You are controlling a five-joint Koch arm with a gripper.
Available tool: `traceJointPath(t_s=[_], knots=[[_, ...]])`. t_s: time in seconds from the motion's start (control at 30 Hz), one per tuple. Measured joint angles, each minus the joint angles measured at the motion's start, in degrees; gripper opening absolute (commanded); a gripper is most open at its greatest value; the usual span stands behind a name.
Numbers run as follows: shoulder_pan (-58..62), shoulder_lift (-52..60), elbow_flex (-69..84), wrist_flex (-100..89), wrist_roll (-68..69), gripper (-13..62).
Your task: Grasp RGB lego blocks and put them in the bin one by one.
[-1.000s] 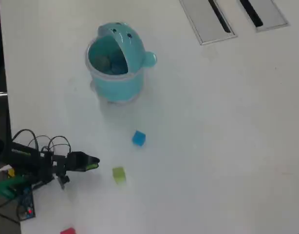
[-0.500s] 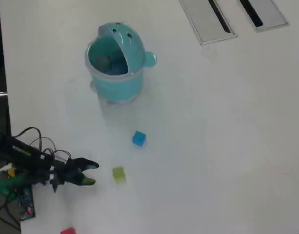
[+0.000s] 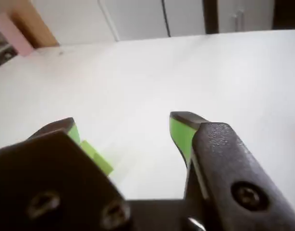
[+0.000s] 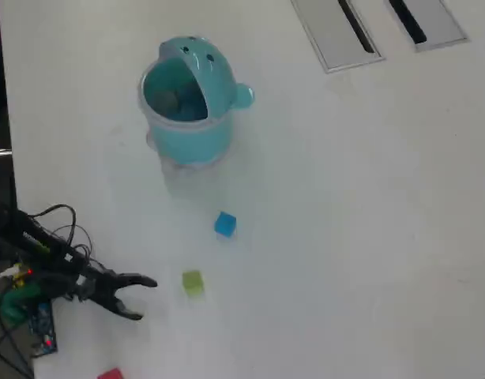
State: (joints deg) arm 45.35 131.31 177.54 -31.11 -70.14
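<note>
The gripper [image 4: 142, 298] is partly open and holds nothing. The green block [image 4: 193, 283] sits on the table just to the gripper's right in the overhead view, a bit higher up. The bin [image 4: 187, 130] is far above the green block

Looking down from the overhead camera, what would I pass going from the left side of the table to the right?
Claw → teal bin → yellow-green block → blue block → grey slotted panels.
</note>
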Motion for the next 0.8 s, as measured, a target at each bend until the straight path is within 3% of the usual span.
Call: traceJointPath(t_s=[0.43,0.8], knots=[[9.5,0.0,0.0,0.0,2.5,33.4],[13.0,0.0,-0.1,0.0,-9.9,33.3]])
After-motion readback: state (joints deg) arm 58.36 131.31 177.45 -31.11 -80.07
